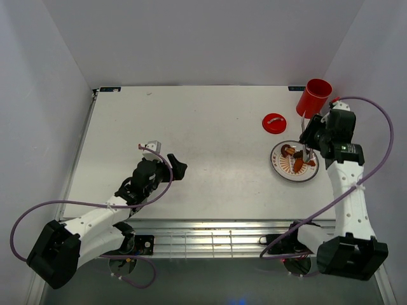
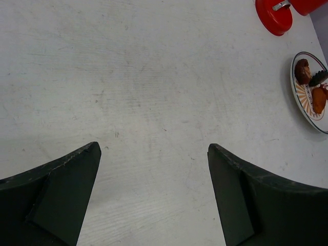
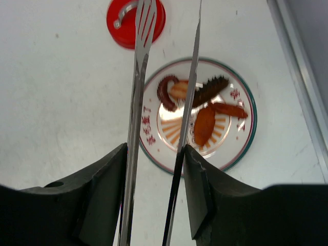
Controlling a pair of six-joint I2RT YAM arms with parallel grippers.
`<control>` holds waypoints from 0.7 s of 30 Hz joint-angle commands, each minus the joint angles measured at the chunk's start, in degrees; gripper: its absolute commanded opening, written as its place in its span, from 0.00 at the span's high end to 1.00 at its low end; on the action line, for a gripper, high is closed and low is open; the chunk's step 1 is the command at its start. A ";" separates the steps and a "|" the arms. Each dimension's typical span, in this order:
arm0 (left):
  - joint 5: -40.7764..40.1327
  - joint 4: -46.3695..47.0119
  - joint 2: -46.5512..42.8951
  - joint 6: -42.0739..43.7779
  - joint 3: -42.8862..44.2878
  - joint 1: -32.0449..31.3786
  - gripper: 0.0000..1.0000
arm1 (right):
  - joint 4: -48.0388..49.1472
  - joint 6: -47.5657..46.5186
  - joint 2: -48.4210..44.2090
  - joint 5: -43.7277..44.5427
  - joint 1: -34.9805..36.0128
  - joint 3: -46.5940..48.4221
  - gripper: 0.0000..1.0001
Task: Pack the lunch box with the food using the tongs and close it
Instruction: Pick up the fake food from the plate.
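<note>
The red lunch box (image 1: pixel 316 95) stands upright and open at the back right, its flat red lid (image 1: pixel 275 122) lying on the table to its left. Several brown and reddish food pieces (image 3: pixel 204 125) lie on the patterned plate (image 3: pixel 249 133). My right gripper (image 3: pixel 155 154) is shut on the silver tongs (image 3: pixel 136 102). Its fingers press both arms, which stand apart and point over the plate toward the lid (image 3: pixel 120 23). One tong arm crosses above the food. My left gripper (image 2: pixel 154 148) hangs open over bare table at the left, holding nothing.
The plate (image 1: pixel 294 161) sits near the table's right edge, just in front of the lid and lunch box. A metal rail (image 1: pixel 216 229) runs along the near edge between the arm bases. White walls close in the back and sides.
</note>
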 commanded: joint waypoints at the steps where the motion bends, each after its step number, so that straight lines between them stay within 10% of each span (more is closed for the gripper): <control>1: -0.64 0.66 -0.74 0.74 1.61 -0.26 0.04 | 1.70 -0.51 -7.10 -1.76 0.11 -6.81 0.48; 7: -0.12 0.75 -0.84 0.65 1.69 -0.26 0.03 | -0.41 1.15 -18.20 -2.19 0.11 -18.69 0.48; 21: -0.12 0.66 -0.75 0.74 1.43 -0.26 0.03 | 0.19 -2.62 -13.20 -11.33 0.11 -20.37 0.47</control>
